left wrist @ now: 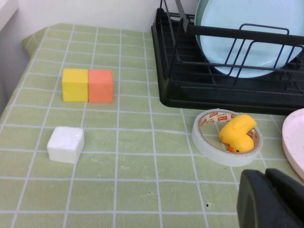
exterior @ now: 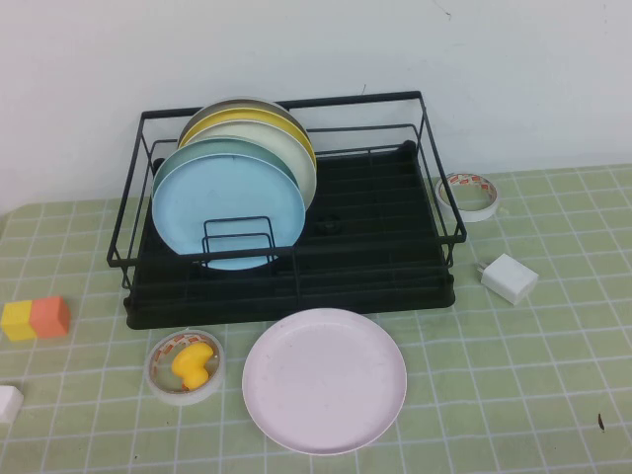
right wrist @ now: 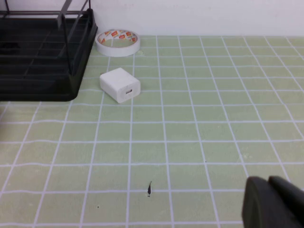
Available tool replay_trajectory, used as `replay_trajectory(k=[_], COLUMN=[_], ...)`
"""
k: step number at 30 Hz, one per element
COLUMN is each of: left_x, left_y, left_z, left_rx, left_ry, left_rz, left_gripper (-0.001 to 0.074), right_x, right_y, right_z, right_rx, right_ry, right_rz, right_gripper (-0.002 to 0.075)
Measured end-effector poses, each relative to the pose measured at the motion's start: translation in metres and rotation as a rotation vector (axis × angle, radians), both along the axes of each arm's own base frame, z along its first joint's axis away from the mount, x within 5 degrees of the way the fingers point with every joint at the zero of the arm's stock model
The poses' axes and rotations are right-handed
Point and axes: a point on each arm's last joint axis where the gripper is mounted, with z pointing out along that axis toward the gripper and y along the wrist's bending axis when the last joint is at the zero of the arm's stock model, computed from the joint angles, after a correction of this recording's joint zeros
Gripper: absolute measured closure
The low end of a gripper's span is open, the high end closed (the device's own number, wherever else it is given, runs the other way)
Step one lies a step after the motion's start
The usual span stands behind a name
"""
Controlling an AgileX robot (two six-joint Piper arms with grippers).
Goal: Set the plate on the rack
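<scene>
The pale pink plate (exterior: 324, 379) lies flat on the green checked cloth just in front of the black wire rack (exterior: 375, 252); its rim shows in the left wrist view (left wrist: 295, 142). The rack (left wrist: 223, 90) holds a light blue plate (exterior: 227, 209) and pale green and yellow plates (exterior: 259, 133) upright at its left end. Neither arm shows in the high view. My left gripper (left wrist: 266, 199) is shut and empty, above the cloth near the tape roll. My right gripper (right wrist: 273, 202) is shut and empty, above bare cloth right of the rack (right wrist: 42, 57).
A tape roll (exterior: 185, 366) with a yellow rubber duck (exterior: 194, 361) inside lies left of the pink plate. Yellow and orange blocks (exterior: 36, 318) and a white cube (exterior: 8, 403) sit at the far left. A white charger (exterior: 509, 277) and a second tape roll (exterior: 468, 195) lie right of the rack.
</scene>
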Motion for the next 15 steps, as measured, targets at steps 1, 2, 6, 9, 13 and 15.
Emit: replay_trajectory(k=[1, 2, 6, 9, 13, 15], left_x=[0.0, 0.0, 0.0, 0.0, 0.0, 0.0], left_y=[0.0, 0.0, 0.0, 0.0, -0.0002, -0.0005], left_z=[0.0, 0.0, 0.0, 0.0, 0.0, 0.0], left_rx=[0.0, 0.0, -0.001, -0.002, -0.01, -0.021], left_ry=[0.0, 0.0, 0.0, 0.0, 0.001, 0.002], left_rz=[0.0, 0.0, 0.0, 0.001, 0.0, 0.0], left_gripper=[0.0737, 0.0737, 0.0738, 0.0738, 0.0737, 0.0737], right_x=[0.0, 0.0, 0.0, 0.0, 0.0, 0.0], right_y=[0.0, 0.0, 0.0, 0.0, 0.0, 0.0], right_z=[0.0, 0.0, 0.0, 0.0, 0.0, 0.0], right_rx=[0.0, 0.0, 0.0, 0.0, 0.0, 0.0], right_ry=[0.0, 0.0, 0.0, 0.0, 0.0, 0.0], right_rz=[0.0, 0.0, 0.0, 0.0, 0.0, 0.0], right_gripper=[0.0728, 0.0728, 0.0728, 0.0728, 0.0728, 0.0728])
